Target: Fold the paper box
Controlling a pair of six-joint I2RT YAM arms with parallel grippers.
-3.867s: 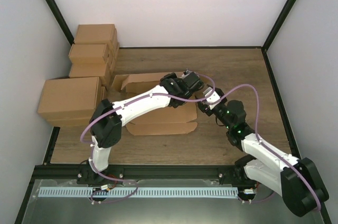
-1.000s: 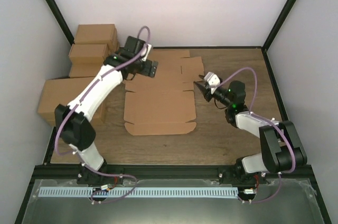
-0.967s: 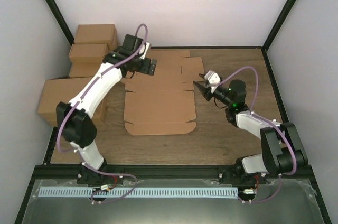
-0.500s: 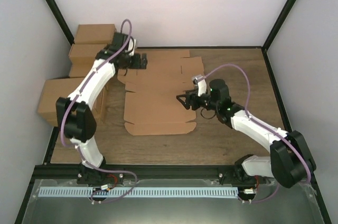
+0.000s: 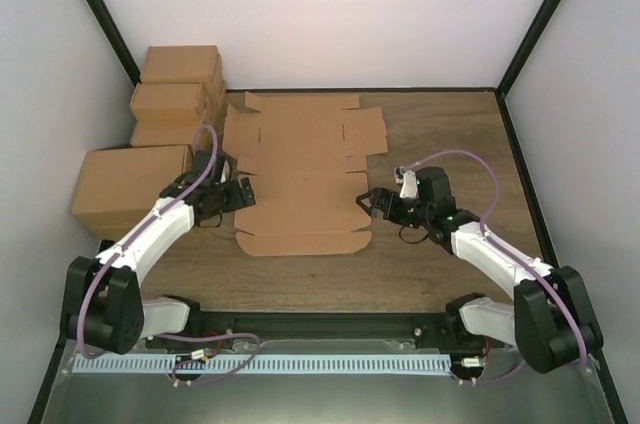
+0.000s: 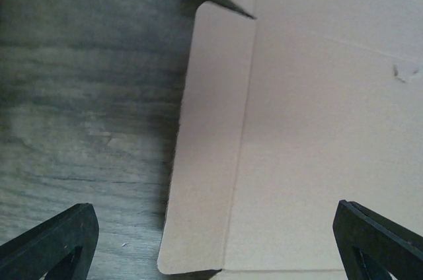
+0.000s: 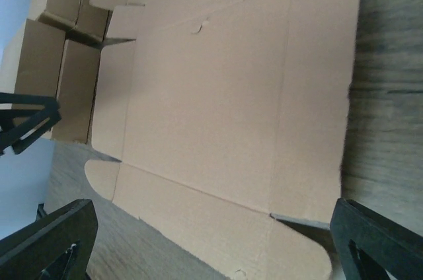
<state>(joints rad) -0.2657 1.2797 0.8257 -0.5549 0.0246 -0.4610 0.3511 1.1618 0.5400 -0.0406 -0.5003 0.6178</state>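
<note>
Two empty, wide-spread tools, left tool point(image 5: 237, 194), right tool point(image 5: 368, 201), flanking flat paper box point(image 5: 305, 179), fingers point(image 6: 53, 244) partly cropped.

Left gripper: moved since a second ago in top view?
Yes. The left gripper moved down the view, from beside the small stacked cartons to the left edge of the paper box, level with the large carton.

colours | paper box point(image 5: 300, 214): plain tan-brown cardboard, unprinted, crossed by faint crease lines | stacked cartons point(image 5: 130, 184): matching plain brown | counter point(image 5: 450, 124): dark brown wood grain; streaky grey-brown in the wrist views | arms point(image 5: 150, 234): white shells, black joints; purple cables point(image 5: 455, 152) | left fingers point(image 6: 53, 237), right fingers point(image 7: 59, 234): black | walls point(image 5: 320, 14): pale grey-white, black frame edges point(image 5: 529, 34)
</note>
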